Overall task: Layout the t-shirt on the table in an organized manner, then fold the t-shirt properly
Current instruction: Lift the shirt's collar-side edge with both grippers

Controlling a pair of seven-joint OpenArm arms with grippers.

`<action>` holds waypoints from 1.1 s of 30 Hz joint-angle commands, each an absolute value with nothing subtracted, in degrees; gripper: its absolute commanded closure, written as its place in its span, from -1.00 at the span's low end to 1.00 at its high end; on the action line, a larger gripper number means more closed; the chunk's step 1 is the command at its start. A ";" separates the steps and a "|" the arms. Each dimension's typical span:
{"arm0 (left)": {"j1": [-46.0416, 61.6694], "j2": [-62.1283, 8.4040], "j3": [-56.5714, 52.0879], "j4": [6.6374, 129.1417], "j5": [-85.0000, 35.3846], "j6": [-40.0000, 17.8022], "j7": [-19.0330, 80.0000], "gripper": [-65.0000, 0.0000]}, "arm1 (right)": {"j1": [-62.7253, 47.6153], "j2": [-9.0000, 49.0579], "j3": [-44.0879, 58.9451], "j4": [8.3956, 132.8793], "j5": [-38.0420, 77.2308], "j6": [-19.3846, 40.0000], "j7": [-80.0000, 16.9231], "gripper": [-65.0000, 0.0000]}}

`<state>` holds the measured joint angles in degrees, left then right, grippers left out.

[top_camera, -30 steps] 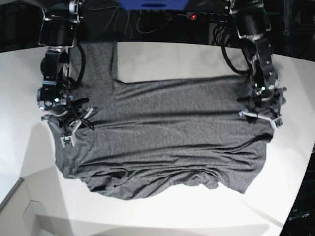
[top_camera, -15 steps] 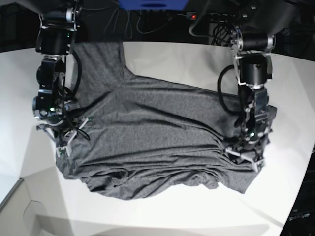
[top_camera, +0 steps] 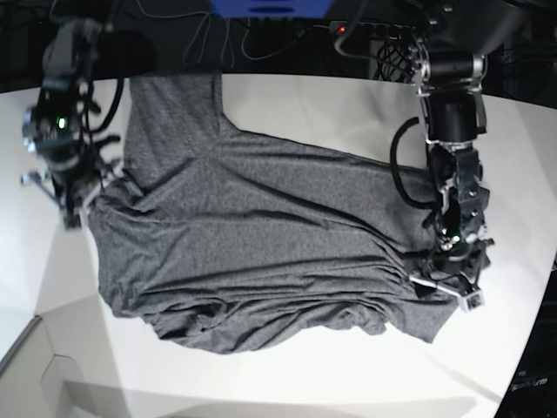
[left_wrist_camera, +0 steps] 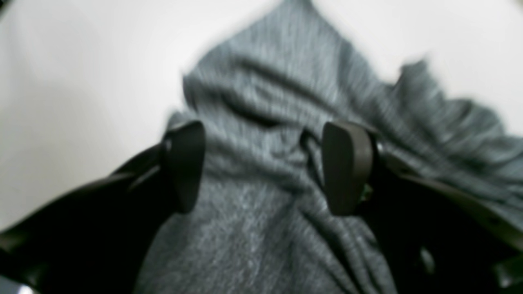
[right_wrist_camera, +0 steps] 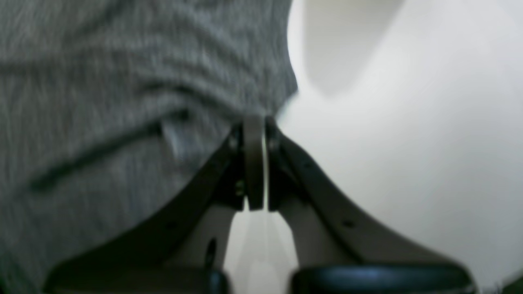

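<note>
The t-shirt (top_camera: 261,235) lies spread across the middle of the table (top_camera: 305,104), mostly opened out but not flat: one sleeve runs up toward the far edge, the body stretches sideways, and the near hem is bunched into soft ridges and folds. No fold has been made yet, so by my reading the work is in the layout stage, with the smoothing only partly done and the whole of the folding left

At the shirt's edge on the base view's left, the right gripper (right_wrist_camera: 255,163) has its jaws pressed together; the wrist view shows the cloth's edge (right_wrist_camera: 261,110) right at the tips, which looks like a pinch on the fabric, though blur keeps me from being sure how much is caught

On the opposite end, the left gripper (left_wrist_camera: 263,167) stands with its jaws spread wide, straddling a wrinkled ridge of the shirt (left_wrist_camera: 286,102) without clamping it; nothing is held there

What remains, as I judge it: flatten the near hem, square the sleeves, then fold
</note>
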<state>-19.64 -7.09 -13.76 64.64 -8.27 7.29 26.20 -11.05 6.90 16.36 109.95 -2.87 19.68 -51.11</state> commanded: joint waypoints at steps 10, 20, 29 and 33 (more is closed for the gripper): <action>-7.25 -5.32 -13.76 89.71 -13.41 6.99 35.38 -0.33 | -24.13 -2.15 16.40 116.35 -2.33 26.15 -49.98 0.17; 3.56 -5.49 -13.23 92.79 -21.23 6.99 35.03 -0.33 | -28.00 -3.82 17.36 116.35 -2.33 26.24 -49.98 -0.14; 5.23 -5.58 -13.67 93.49 -21.58 6.99 35.30 -0.33 | -29.23 -4.88 18.07 112.84 -2.42 26.24 -49.98 -0.14; 5.58 -5.67 -13.67 93.58 -21.58 6.99 35.21 -0.33 | -28.70 -4.88 18.07 111.52 -2.33 26.24 -49.89 -0.13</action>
